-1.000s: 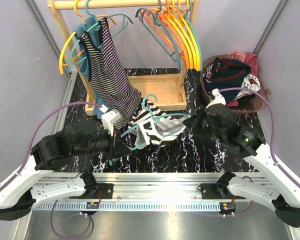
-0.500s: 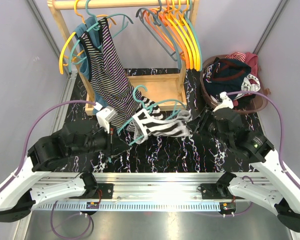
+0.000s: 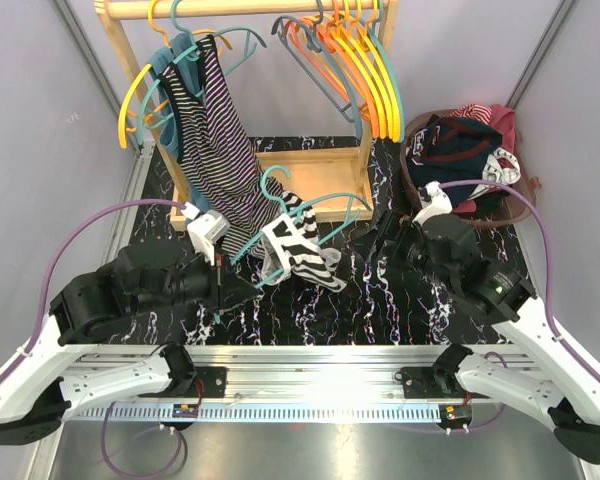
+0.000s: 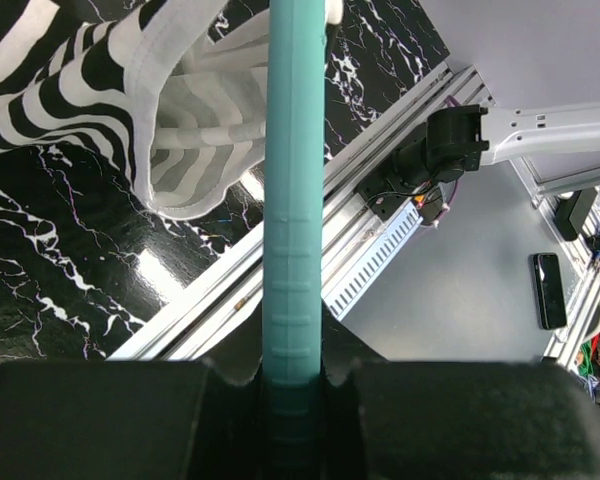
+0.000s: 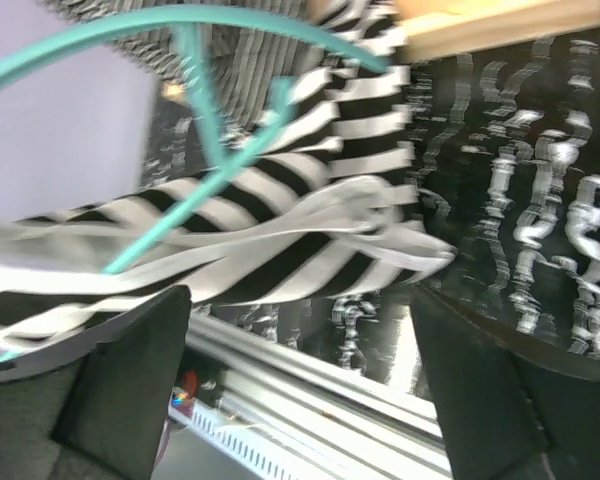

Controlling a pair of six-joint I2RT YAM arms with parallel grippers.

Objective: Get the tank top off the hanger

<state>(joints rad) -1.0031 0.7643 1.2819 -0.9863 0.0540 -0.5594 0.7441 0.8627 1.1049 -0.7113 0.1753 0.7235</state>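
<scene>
A teal hanger (image 3: 315,205) is held above the black marbled table, and my left gripper (image 3: 242,290) is shut on its lower bar (image 4: 295,200). The black-and-white striped tank top (image 3: 298,250) droops from the hanger in a bunch, its lower end down near the table. It also fills the upper left of the left wrist view (image 4: 130,100). My right gripper (image 3: 380,240) stands open just right of the cloth, apart from it. In the right wrist view the tank top (image 5: 310,230) and hanger (image 5: 210,120) lie beyond the wide-spread fingers (image 5: 130,370), with nothing between them.
A wooden clothes rack (image 3: 310,180) stands at the back with a striped garment (image 3: 215,140) on the left and several orange and yellow hangers (image 3: 355,70) on the right. A basket of clothes (image 3: 465,150) sits at the back right. The aluminium rail (image 3: 310,355) borders the near edge.
My right gripper opened and let go of the tank top, which slumped left toward the hanger. My left gripper drew the hanger a little up and to the left.
</scene>
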